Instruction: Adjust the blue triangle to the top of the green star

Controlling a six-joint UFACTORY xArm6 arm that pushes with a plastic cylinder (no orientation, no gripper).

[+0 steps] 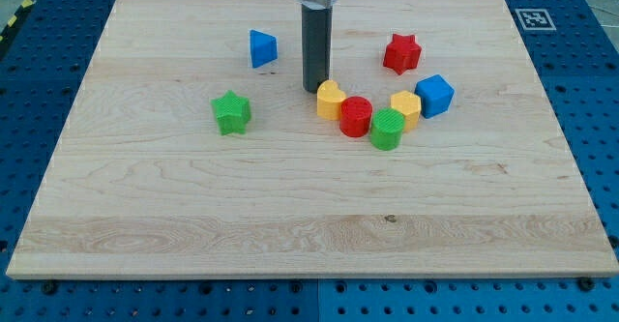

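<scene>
The blue triangle point(262, 48) lies on the wooden board point(193, 196) toward the view's top, left of centre. The green star point(232, 112) lies below it and a little to the left, with a gap between them. My tip point(312, 89) touches the board to the right of both, below and right of the blue triangle, just left of the yellow block point(331, 99). It touches neither the triangle nor the star.
A curved row of blocks sits right of my tip: the yellow block, a red cylinder point(356, 116), a green cylinder point(387, 129), a second yellow block point(405, 108) and a blue cube point(434, 96). A red star point(401, 53) lies above them.
</scene>
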